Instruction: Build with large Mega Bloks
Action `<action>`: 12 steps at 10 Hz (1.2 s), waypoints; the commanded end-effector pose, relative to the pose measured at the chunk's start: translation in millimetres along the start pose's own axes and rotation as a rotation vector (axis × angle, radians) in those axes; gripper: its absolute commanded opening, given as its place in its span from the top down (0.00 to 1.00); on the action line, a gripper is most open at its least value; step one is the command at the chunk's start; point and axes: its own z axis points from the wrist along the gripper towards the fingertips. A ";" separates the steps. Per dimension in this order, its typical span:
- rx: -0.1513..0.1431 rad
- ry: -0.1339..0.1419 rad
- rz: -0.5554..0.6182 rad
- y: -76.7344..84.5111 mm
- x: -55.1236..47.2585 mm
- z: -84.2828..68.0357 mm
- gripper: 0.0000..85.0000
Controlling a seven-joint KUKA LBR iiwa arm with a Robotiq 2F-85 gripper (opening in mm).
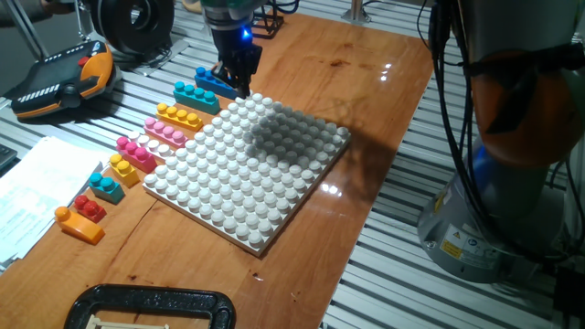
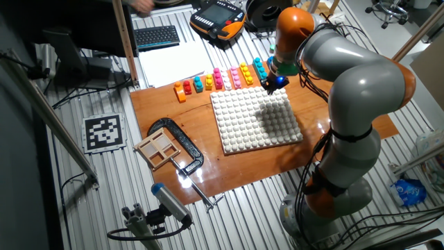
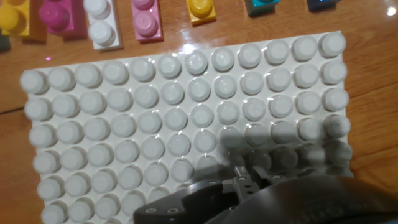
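Observation:
The large Mega Bloks lie in a row on the wood beside the white baseplate [image 1: 242,169]: dark blue [image 1: 213,81], teal [image 1: 195,95], yellow [image 1: 180,116], pink [image 1: 164,132], magenta [image 1: 135,153], then smaller yellow, teal, red [image 1: 90,207] and orange [image 1: 78,225] ones. My gripper [image 1: 240,87] hangs well above the baseplate, several stud rows away from the dark blue brick. Its dark fingers look close together, and their gap is not clear. In the hand view the baseplate [image 3: 186,112] fills the frame, with brick ends such as the pink one [image 3: 146,22] along the top.
A black clamp [image 1: 151,306] sits at the board's near end, with a small wooden frame [image 2: 158,147] beside it. Papers [image 1: 37,196] and an orange teach pendant [image 1: 64,78] lie past the bricks. The arm's base [image 1: 512,183] stands on the opposite side.

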 end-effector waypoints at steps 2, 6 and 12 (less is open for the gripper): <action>-0.004 0.010 0.016 -3.4 -2.4 3.3 0.80; -0.017 0.009 0.043 -9.3 -4.8 9.0 0.80; 0.010 -0.033 0.061 -9.8 -7.8 12.9 0.80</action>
